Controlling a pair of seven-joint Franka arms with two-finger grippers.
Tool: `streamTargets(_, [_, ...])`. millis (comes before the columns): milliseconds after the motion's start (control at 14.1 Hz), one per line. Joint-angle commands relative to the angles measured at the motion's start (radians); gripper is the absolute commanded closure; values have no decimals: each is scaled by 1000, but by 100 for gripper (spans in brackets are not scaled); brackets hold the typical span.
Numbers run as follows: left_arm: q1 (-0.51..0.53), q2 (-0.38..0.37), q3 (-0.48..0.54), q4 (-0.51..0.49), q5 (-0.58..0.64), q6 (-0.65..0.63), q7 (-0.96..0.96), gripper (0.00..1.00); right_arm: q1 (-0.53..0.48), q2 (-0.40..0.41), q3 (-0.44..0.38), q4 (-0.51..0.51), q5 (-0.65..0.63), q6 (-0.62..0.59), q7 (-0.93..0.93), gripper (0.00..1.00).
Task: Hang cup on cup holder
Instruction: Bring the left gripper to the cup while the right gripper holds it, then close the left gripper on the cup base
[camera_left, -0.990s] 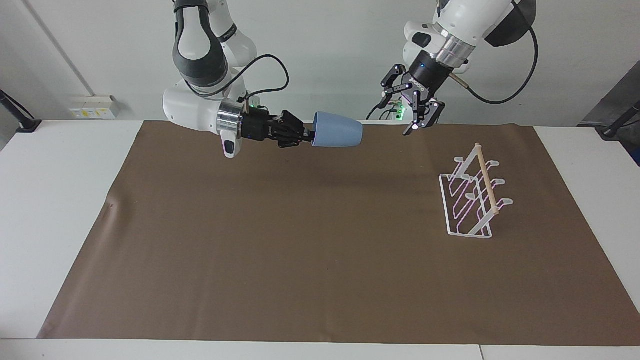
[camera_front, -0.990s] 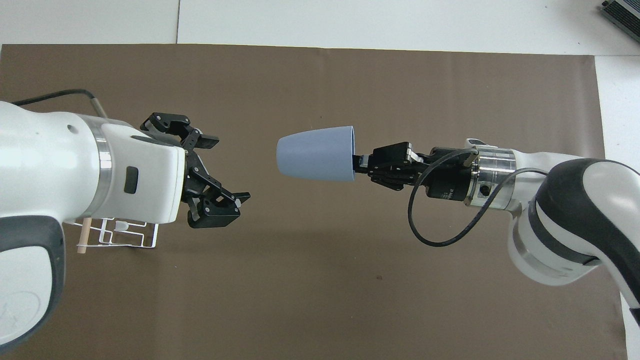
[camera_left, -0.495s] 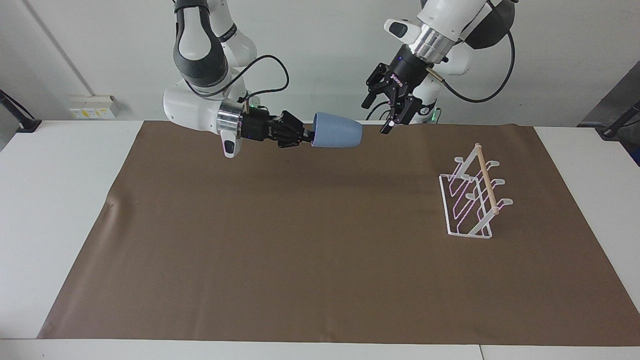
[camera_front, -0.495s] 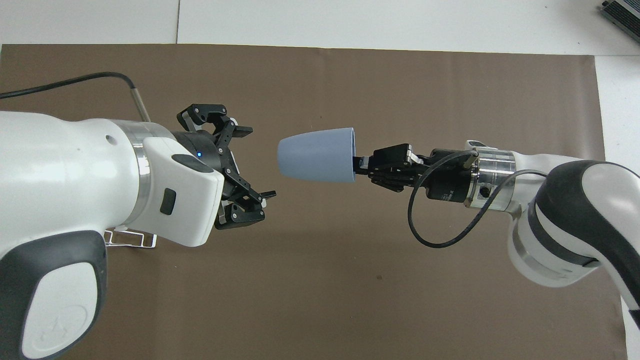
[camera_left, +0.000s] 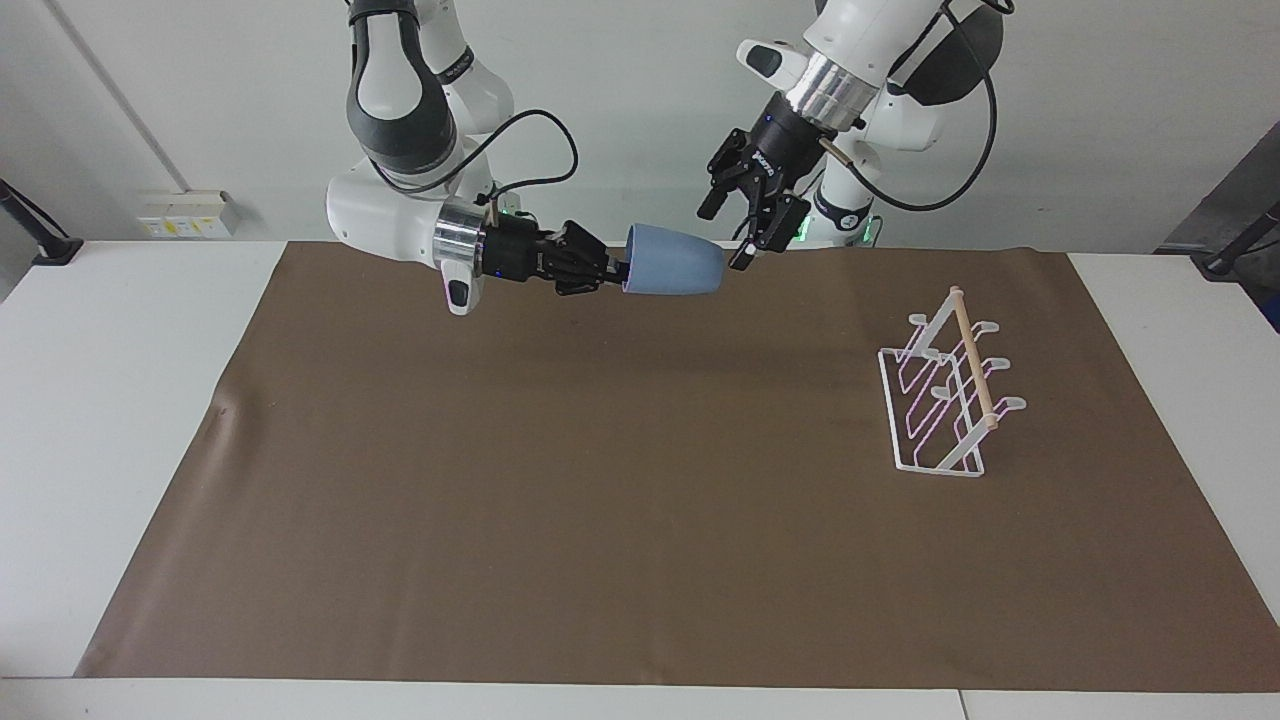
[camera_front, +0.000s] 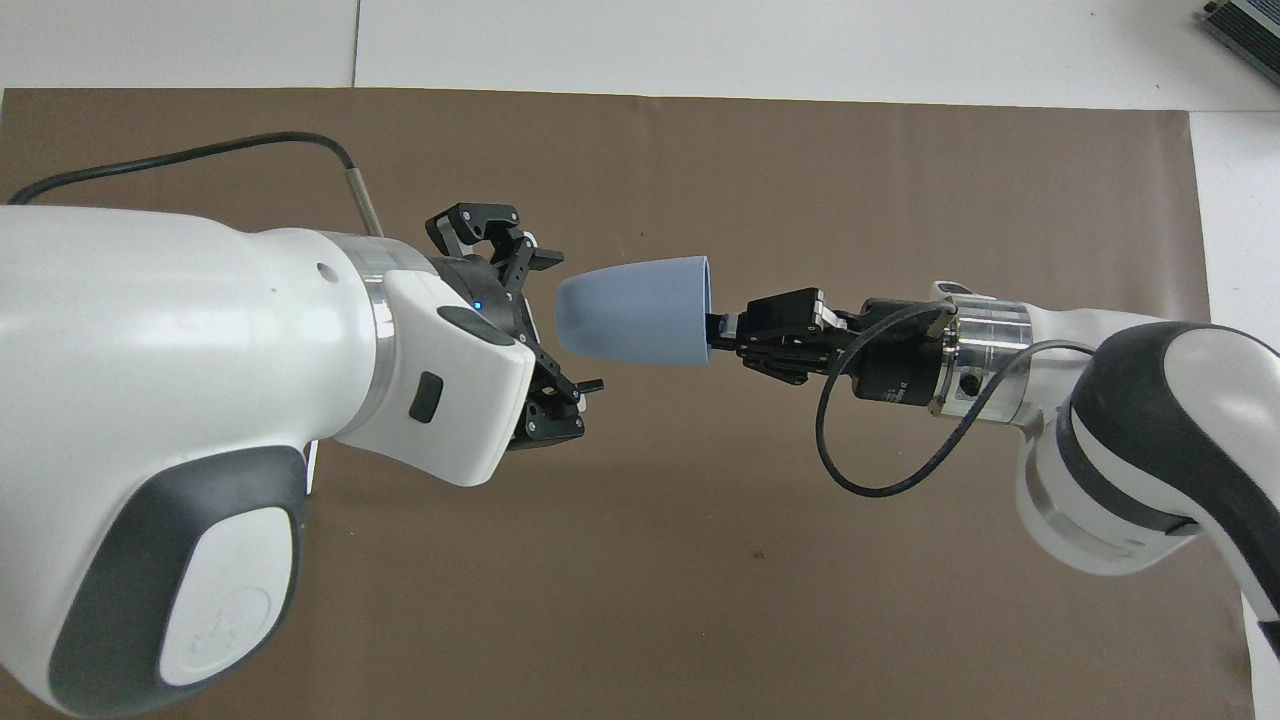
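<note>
Facing camera high across table, viewing robots; overhead camera closer, steeply downward; both share brown mat.

Light-blue cup sideways in the right hand, open left hand at its base.

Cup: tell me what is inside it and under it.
The right gripper is shut on the cup's rim. Its inside is hidden. Under it lies only the brown mat.
</note>
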Motion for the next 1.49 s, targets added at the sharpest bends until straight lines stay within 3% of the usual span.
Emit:
streamTargets(0, [-39, 40, 6, 36, 26, 12, -11, 0, -2, -30, 2, -25, 32, 10, 12, 100])
streamTargets(141, [-67, 58, 5, 48, 95, 17, -27, 0, -7, -30, 2, -25, 32, 1, 11, 100])
streamTargets(707, [-108, 92, 5, 44, 100, 105, -140, 0, -14, -30, 2, -25, 32, -8, 11, 100])
streamTargets(778, [-108, 92, 5, 41, 100, 115, -138, 9, -14, -30, 2, -25, 32, -8, 11, 100])
streamTargets(920, [-108, 92, 5, 35, 97, 115, -165, 99, -14, -30, 2, -25, 32, -8, 11, 100])
streamTargets(1273, [-107, 94, 5, 32, 98, 112, -224, 100, -17, -30, 2, -25, 32, -8, 14, 100])
streamTargets(1344, [-104, 94, 5, 32, 98, 107, -222, 100, -22, -30, 0, -25, 32, -12, 14, 91])
streamTargets(1415, [-102, 94, 5, 32, 98, 99, -222, 100, -25, -30, 0, -25, 32, -19, 15, 61])
